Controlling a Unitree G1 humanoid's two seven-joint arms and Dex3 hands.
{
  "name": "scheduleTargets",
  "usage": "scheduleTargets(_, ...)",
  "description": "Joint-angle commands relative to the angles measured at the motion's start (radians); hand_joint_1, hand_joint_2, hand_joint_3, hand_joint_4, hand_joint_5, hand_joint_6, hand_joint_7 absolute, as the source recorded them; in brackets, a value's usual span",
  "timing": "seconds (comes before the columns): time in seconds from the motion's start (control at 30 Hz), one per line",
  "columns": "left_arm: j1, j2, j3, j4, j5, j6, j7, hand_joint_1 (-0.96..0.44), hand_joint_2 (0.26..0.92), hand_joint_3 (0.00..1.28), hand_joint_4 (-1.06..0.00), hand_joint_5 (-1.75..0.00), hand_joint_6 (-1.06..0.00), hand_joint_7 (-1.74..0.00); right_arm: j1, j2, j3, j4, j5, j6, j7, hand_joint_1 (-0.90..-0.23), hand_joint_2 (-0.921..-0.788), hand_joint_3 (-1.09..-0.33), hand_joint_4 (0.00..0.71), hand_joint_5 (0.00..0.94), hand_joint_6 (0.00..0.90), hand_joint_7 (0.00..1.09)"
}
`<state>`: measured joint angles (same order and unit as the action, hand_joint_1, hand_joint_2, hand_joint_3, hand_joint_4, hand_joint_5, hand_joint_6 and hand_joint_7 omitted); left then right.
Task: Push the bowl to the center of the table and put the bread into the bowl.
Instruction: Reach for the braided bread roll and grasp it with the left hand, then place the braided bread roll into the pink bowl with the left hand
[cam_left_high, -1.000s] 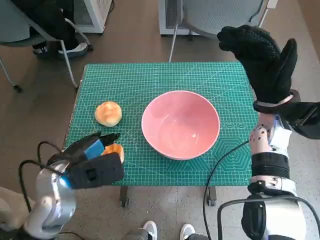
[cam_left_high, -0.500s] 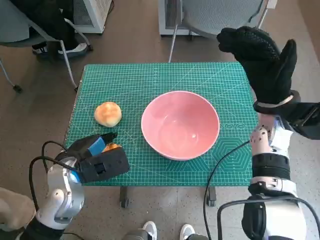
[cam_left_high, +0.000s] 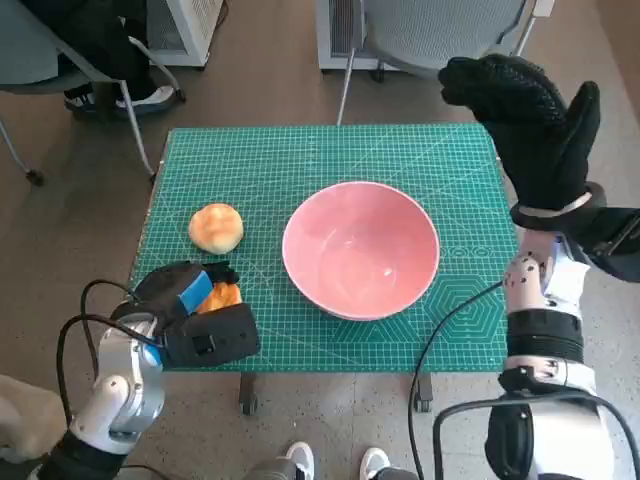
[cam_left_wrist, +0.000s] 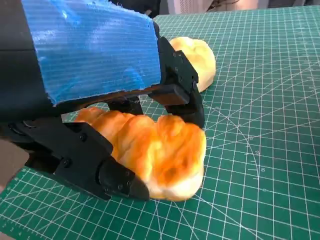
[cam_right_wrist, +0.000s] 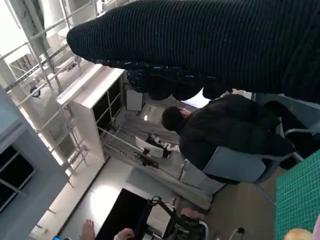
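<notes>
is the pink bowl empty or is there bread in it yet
Empty. The head view shows only the bowl's bare pink inside. One bread lies on the mat beside it; the other bread is between the left hand's fingers.

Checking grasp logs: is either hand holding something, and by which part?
The left hand grips one bread piece across its middle, fingers over and under. The right hand is raised, holding nothing.

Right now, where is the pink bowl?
In the head view, the pink bowl sits empty near the middle of the green mat, slightly toward the robot's right. A round bread roll lies apart on its left.
</notes>
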<state>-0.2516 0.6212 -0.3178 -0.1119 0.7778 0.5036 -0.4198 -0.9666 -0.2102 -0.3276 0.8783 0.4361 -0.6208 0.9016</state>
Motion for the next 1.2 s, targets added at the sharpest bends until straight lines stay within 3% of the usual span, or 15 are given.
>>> scheduleTargets(0.03,0.014,0.013,0.006,-0.005,0.010,-0.002,-0.024,0.00,0.908,0.10,-0.65,-1.30,-0.67,-1.04,0.027,-0.004,0.002,0.003,0.007,0.013,0.007,-0.700,-0.921,-0.780,0.291,0.005,0.365,0.01)
scheduleTargets(0.73,0.035,0.032,0.092,-0.191,0.007,0.051,-0.128,0.00,0.918,0.10,-0.63,-1.38,-0.66,-0.97,0.037,-0.001,0.005,-0.018,0.009,0.026,-0.002,-0.706,-0.921,-0.769,0.301,0.005,0.370,0.01)
scheduleTargets(1.2,0.001,0.059,0.212,-0.403,-0.028,0.028,-0.202,0.00,0.916,0.07,-0.71,-1.22,-0.64,-1.08,0.035,0.000,0.003,-0.020,0.012,0.032,0.000,-0.708,-0.921,-0.765,0.308,0.006,0.373,0.02)
